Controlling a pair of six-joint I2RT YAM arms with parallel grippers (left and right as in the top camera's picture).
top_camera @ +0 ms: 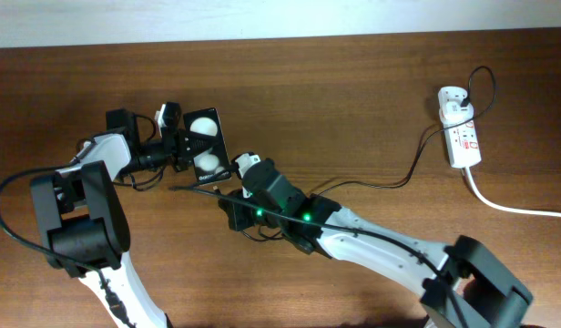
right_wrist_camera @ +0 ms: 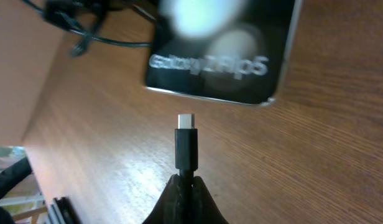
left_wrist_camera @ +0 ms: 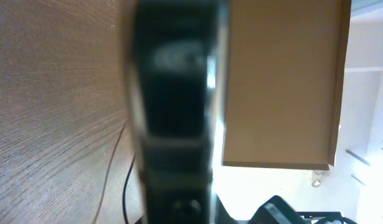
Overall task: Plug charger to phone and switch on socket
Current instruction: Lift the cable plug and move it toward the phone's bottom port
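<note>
Your right gripper (right_wrist_camera: 186,185) is clenched on the charger (right_wrist_camera: 186,146), tip just ahead of it and short of the phone (right_wrist_camera: 222,68) your left gripper (top_camera: 178,146) grips — push off-line and the tip skids off the edge, shoving the phone.

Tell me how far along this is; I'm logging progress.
Done: the charger already runs from the adapter on the socket. In hand: the left jaws hold the phone, the right jaws pinch the charger's plug, its tip just short of the phone's edge. Left: push the plug in, then switch on the socket; its switch state is too small to tell.
</note>
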